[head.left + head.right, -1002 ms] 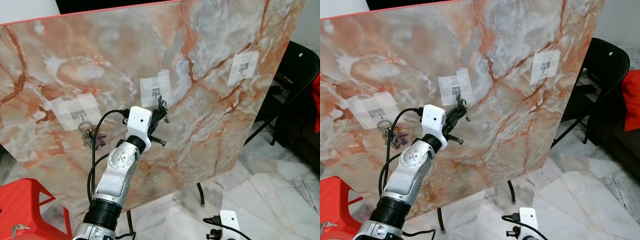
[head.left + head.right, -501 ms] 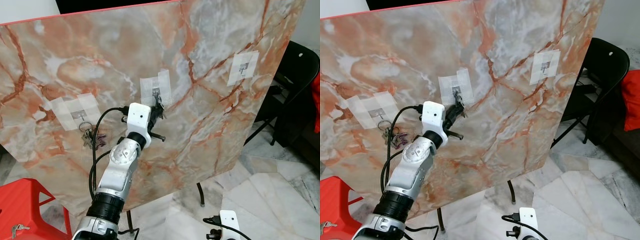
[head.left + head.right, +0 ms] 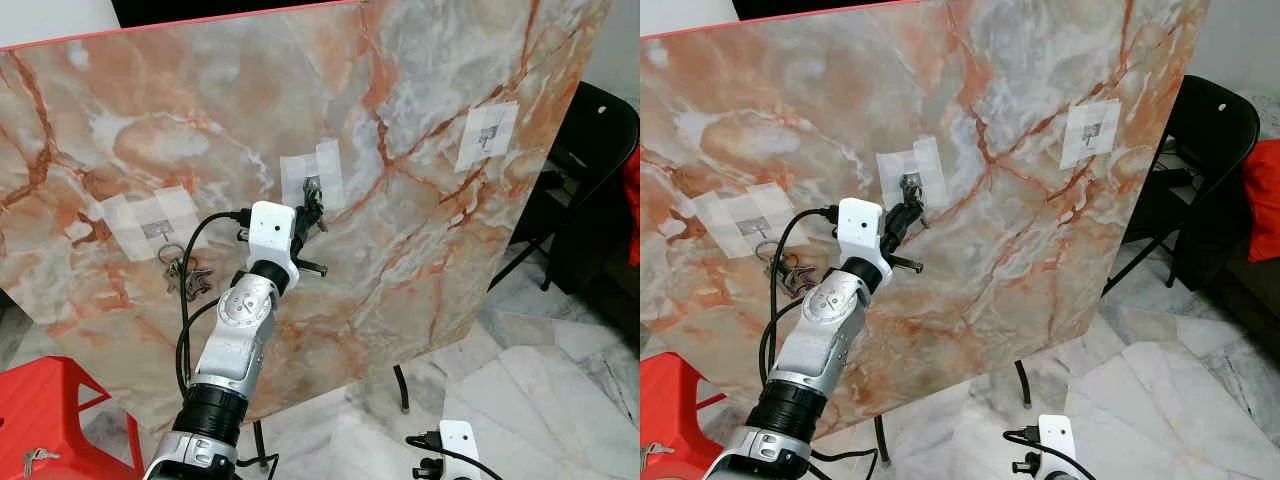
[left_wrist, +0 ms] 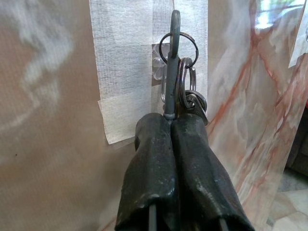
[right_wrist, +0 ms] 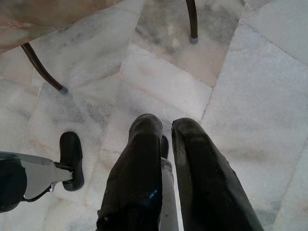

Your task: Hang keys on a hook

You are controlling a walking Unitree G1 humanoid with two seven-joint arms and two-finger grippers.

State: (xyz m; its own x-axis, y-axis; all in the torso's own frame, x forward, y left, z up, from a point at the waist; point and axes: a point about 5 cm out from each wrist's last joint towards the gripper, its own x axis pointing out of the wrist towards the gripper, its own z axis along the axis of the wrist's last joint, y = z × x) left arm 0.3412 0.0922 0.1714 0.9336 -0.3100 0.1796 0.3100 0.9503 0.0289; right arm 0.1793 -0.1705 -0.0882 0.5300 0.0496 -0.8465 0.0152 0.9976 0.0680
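The left end effector (image 4: 172, 126), clamped on the keys (image 4: 180, 82), holds their ring right at the hook (image 4: 161, 70) just beyond its fingertips. I judge the hanging nearly done; seating and letting go are left.

A tilted marble-patterned board (image 3: 420, 230) (pink and orange veins, red top edge) stands on thin dark legs over a pale marble floor (image 3: 560, 380). Black chair (image 3: 590, 160) right, red stool (image 3: 50, 400) left.

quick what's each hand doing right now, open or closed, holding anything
Left hand: closed on the keys, holding them up at the middle hook on the marble board.
Right hand: fingers nearly together, holding nothing, hanging over the floor.
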